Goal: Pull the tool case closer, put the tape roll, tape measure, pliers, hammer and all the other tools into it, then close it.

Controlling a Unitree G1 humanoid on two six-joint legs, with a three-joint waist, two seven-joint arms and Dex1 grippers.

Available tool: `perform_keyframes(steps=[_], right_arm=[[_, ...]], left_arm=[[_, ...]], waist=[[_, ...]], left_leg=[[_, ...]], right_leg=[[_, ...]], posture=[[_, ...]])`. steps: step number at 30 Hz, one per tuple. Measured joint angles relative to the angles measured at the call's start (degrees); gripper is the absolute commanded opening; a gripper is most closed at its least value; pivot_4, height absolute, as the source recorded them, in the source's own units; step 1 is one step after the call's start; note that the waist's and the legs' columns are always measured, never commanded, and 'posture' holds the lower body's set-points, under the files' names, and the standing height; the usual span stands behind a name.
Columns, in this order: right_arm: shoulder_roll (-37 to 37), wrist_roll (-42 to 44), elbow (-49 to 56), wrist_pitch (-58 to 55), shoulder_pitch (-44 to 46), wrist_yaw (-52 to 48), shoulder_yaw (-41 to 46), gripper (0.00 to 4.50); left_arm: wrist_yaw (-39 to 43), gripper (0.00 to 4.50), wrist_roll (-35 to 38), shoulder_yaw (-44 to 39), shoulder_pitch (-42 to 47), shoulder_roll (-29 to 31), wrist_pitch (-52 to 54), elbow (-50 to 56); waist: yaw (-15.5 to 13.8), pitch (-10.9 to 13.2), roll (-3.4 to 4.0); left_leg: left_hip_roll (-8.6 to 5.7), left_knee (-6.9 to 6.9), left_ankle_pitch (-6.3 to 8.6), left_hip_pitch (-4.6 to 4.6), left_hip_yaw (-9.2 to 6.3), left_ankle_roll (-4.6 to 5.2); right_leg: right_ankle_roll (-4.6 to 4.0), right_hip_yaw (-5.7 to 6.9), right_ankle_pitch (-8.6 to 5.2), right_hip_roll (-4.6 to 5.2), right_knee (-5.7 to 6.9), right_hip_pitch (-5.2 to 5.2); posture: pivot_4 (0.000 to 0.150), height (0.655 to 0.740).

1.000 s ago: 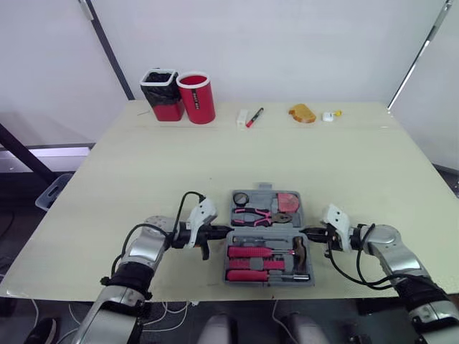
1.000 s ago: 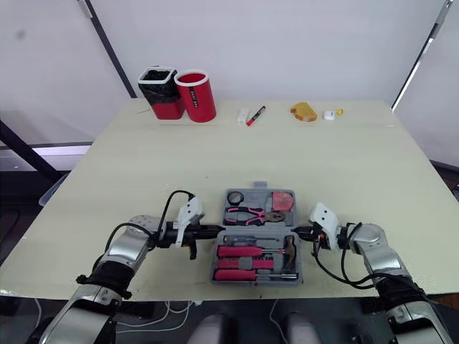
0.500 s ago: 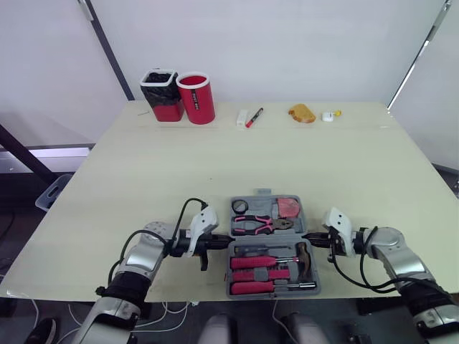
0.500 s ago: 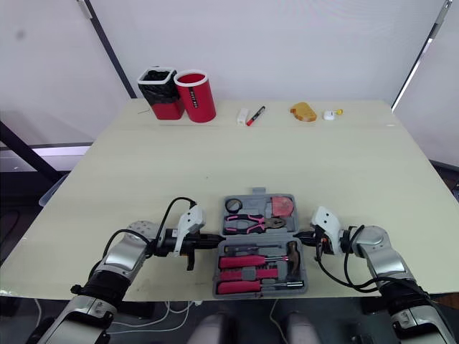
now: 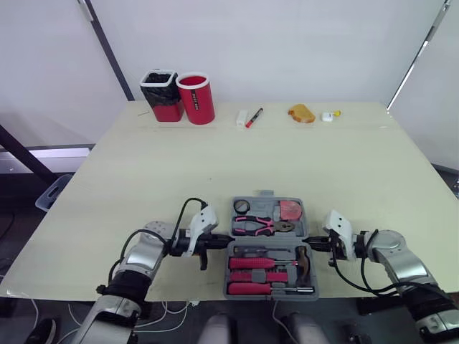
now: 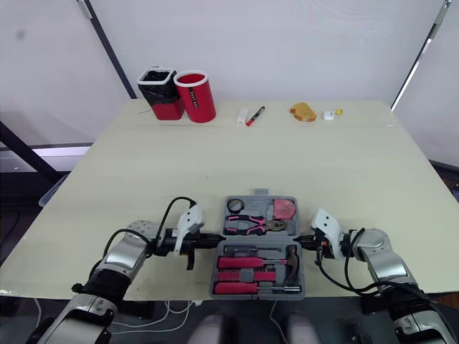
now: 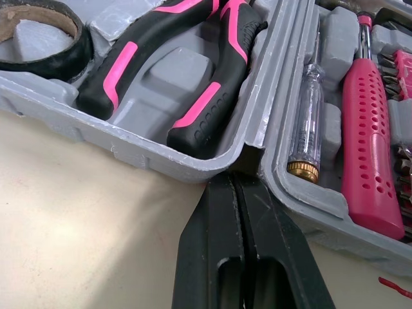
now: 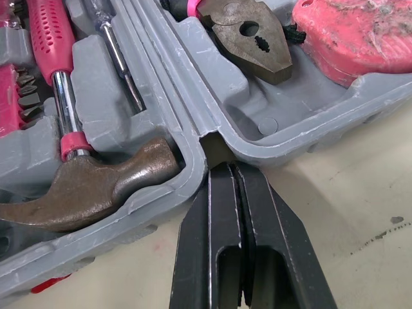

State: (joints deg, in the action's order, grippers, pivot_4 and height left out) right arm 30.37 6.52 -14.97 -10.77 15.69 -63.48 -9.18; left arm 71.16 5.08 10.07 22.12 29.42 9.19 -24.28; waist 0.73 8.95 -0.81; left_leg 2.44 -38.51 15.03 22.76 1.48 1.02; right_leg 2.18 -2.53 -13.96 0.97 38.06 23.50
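Note:
The grey tool case (image 5: 267, 241) lies open at the table's near edge, its near half reaching the front rim. Its far half holds the black tape roll (image 5: 242, 206), pink-handled pliers (image 5: 259, 225) and red tape measure (image 5: 290, 209). The near half holds the hammer (image 5: 301, 259) and pink-handled screwdrivers (image 5: 251, 263). My left gripper (image 5: 219, 242) is shut, its tips against the hinge notch on the case's left side (image 7: 244, 158). My right gripper (image 5: 312, 244) is shut too, its tips at the hinge notch on the right side (image 8: 212, 138), beside the hammer head (image 8: 84, 187).
At the table's far side stand a black-lined bin (image 5: 162, 94) and a red cup (image 5: 198, 98). A red marker (image 5: 254, 117), a white block (image 5: 242, 117), an orange object (image 5: 302, 113) and a small white item (image 5: 328, 115) lie along the back.
The case has slid a little toward the table's front edge, with both shut grippers staying at its hinge ends and moving with it.

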Motion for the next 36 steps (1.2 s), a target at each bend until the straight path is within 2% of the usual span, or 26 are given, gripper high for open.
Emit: perform_keyframes(steps=[36], right_arm=[[-1.2, -0.9, -2.6, 2.5, 0.9, 1.3, 0.0, 0.00]], left_arm=[[-0.4, 0.04, 0.0, -0.5, 1.2, -0.8, -3.6, -4.4]], waist=[[0.0, -0.2, 0.15]], left_leg=[[0.00, -0.10, -0.02, -0.12, -0.06, 0.01]], right_leg=[[-0.01, -0.03, 0.01, -0.05, 0.12, -0.04]], posture=[[0.150, 0.7400]])
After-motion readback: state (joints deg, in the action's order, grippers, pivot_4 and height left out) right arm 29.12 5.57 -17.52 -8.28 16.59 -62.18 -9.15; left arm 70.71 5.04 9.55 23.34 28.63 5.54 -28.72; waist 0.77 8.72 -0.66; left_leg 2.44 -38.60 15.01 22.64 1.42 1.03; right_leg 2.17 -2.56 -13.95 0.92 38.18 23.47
